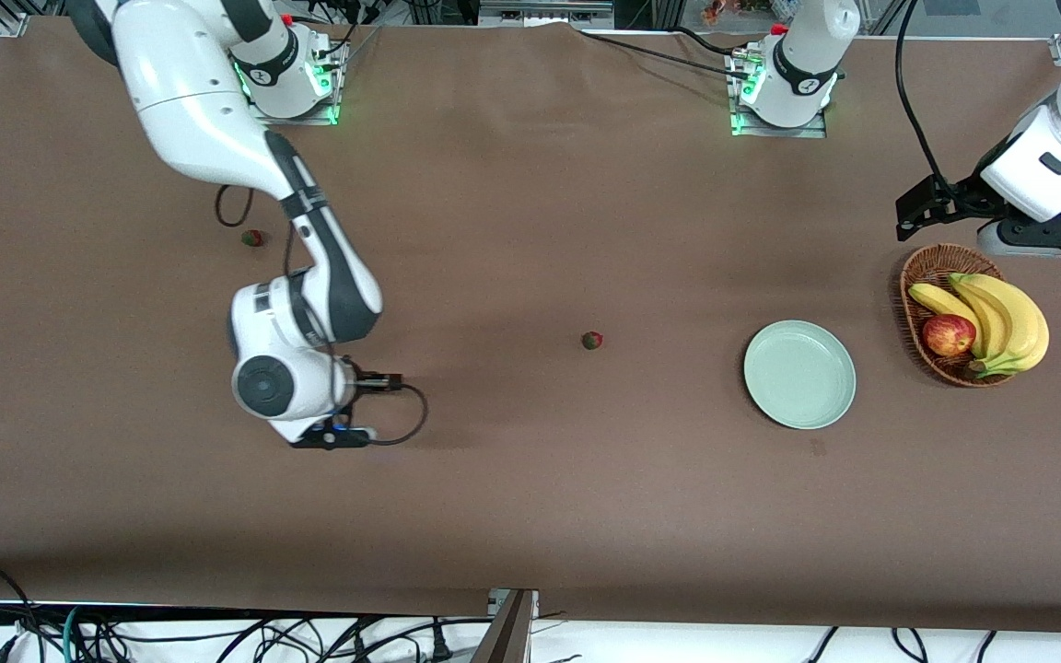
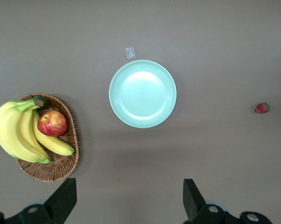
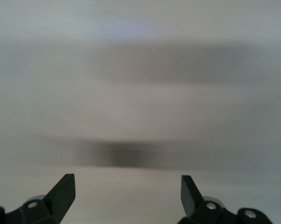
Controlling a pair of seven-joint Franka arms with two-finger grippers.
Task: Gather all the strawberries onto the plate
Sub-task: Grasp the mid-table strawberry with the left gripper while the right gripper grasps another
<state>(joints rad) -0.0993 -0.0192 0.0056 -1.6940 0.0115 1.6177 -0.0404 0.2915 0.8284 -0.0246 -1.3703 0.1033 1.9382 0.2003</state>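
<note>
Two strawberries in sight: I can find only two on the brown table (image 1: 530, 516).
Middle strawberry (image 1: 592, 341): lies on the bare cloth, well apart from the plate, toward the right arm's end of it. In the left wrist view its green cap sits on the side turned away from the plate, so its long axis runs roughly along the table's length.
Second strawberry (image 1: 252, 238): lies near the right arm's end, farther from the front camera than the first; too small for me to tell which way it points.
Plate (image 1: 799, 375): pale mint green, round, nothing on it, beside the wicker basket (image 1: 925, 276).
Basket contents: bananas (image 1: 1000, 318) and a red apple (image 1: 948, 334).
Right gripper (image 3: 126, 193): fingers spread wide, holding nothing, low over bare table toward the right arm's end; its wrist view is a blur of cloth.
Left gripper (image 2: 129, 198): fingers wide apart, holding nothing; the arm waits high at the left arm's end, above the table just beside the basket.
</note>
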